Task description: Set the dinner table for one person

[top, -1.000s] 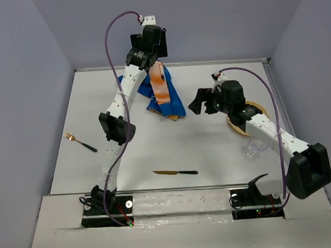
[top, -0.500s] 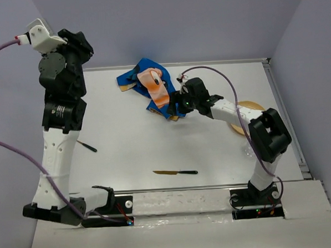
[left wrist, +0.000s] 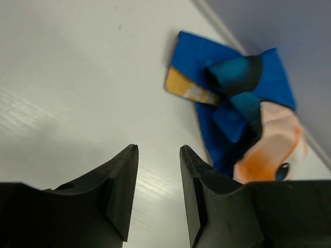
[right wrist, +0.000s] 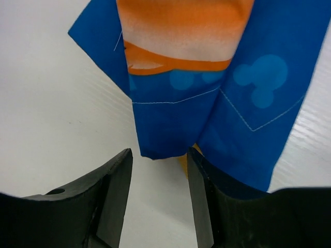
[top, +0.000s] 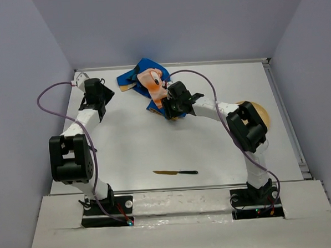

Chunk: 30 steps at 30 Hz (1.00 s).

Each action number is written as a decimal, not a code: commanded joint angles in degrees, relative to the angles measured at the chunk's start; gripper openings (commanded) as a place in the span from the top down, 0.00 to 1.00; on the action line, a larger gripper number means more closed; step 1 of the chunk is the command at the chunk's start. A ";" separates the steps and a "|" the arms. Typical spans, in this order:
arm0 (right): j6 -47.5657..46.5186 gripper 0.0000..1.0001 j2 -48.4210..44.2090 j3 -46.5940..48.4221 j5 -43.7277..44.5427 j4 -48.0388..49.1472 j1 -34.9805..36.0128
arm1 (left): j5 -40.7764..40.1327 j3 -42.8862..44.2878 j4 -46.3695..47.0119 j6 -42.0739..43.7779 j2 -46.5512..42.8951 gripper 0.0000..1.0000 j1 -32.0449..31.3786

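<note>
The dinner table [top: 211, 149] is a white tabletop. A crumpled blue Mickey Mouse placemat [top: 149, 83] lies at its back middle. My right gripper [top: 169, 109] sits low at the placemat's near corner. In the right wrist view the right gripper [right wrist: 159, 152] is open, and the blue cloth corner [right wrist: 170, 129] lies just ahead of its fingertips, not pinched. My left gripper [top: 104, 98] hovers at the back left, to the left of the placemat. In the left wrist view the left gripper [left wrist: 159, 150] is open over bare table, with the placemat [left wrist: 232, 103] ahead and to the right.
A knife [top: 176, 172] with a black handle lies near the front middle. A tan plate [top: 259, 112] at the right is partly covered by the right arm. Grey walls close the table at the back and both sides.
The left arm came down from high up to the table's back left. The right gripper moved left onto the placemat's near corner. Both grippers' jaws narrowed.
</note>
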 commanded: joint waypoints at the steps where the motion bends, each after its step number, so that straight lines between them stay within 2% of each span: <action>1: -3.35 0.45 2.47 4.77 3.67 -3.45 2.88 | 1.01 -0.39 15.11 -3.82 -6.20 0.51 -0.89; 9: -4.67 0.43 6.87 9.26 10.69 -6.78 3.50 | -1.98 -11.28 21.00 -3.56 -11.56 0.51 -5.99; 12: -6.25 0.38 6.79 9.88 17.18 -8.89 5.35 | -2.07 -12.96 21.80 -3.38 -12.44 0.51 -6.25; 15: -6.69 0.37 6.79 10.49 20.20 -9.60 6.14 | -1.98 -13.66 22.77 -3.73 -12.27 0.51 -6.96; 18: -7.04 0.44 7.57 11.72 22.66 -9.78 6.14 | -2.42 -14.28 23.12 -3.73 -12.09 0.51 -7.57; 21: -7.31 0.60 7.75 12.16 23.98 -10.31 6.14 | -2.69 -15.24 23.38 -3.73 -12.18 0.51 -7.57; 24: -7.66 0.85 7.14 12.16 25.21 -10.57 6.14 | -2.42 -15.95 23.91 -4.00 -12.09 0.52 -7.75; 27: -8.62 0.98 5.82 12.08 27.06 -10.75 6.14 | -2.42 -15.95 24.00 -3.82 -12.00 0.51 -8.10; 30: -11.25 1.00 3.80 12.25 32.06 -10.75 6.14 | -2.95 -16.13 23.91 -3.73 -12.00 0.52 -8.80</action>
